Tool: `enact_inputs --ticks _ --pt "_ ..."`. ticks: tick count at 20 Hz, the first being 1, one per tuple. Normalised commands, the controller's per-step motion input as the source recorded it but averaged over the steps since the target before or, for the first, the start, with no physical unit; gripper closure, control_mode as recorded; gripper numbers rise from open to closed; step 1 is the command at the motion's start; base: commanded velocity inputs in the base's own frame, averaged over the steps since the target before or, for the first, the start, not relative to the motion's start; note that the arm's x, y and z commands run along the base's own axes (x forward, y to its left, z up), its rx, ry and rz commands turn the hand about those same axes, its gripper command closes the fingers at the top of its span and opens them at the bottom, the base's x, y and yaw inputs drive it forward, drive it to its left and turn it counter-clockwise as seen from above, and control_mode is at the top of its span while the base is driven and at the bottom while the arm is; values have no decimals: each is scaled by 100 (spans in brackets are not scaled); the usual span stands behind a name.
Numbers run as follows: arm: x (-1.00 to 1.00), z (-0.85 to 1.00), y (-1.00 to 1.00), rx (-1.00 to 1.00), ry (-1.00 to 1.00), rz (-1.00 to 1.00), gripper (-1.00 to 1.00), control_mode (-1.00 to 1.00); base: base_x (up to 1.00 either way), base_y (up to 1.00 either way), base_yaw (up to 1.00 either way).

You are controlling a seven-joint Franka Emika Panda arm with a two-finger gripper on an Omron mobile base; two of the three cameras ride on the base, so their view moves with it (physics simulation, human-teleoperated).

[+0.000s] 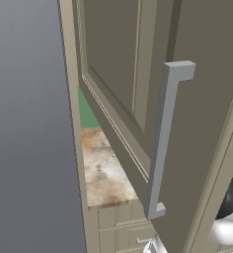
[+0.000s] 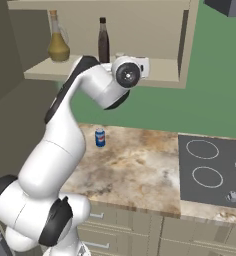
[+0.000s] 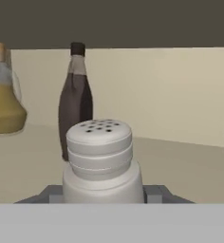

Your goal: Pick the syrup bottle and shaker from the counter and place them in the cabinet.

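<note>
shaker held at the cabinet shelf

the tool [image 3: 103, 192] is clamped on a white, ribbed, round shaker [image 3: 102, 161] with a perforated cap, over the smooth beige shelf of the cabinet [image 2: 162, 75]. behind stands a dark, slender syrup bottle [image 3: 76, 95] beside an amber glass jug [image 3: 4, 95]. a blue can [image 2: 100, 137] rests on the mottled stone table [image 2: 135, 175].

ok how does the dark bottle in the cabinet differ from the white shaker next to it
The dark bottle is tall, slim and brown with a narrow neck and small cap; the white shaker is squat, broad and pale with a perforated top. The bottle stands free on the shelf, the shaker sits between the pincer's tips. Both are upright in the cabinet.
</note>
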Motion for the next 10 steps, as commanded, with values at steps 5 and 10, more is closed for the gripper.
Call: enact_inputs --ticks 5,10 --pt "37 -10 -5 0 -2 0 100 -100 0 0 0" --pt "45 -8 -4 0 0 0 100 -100 0 0 0"
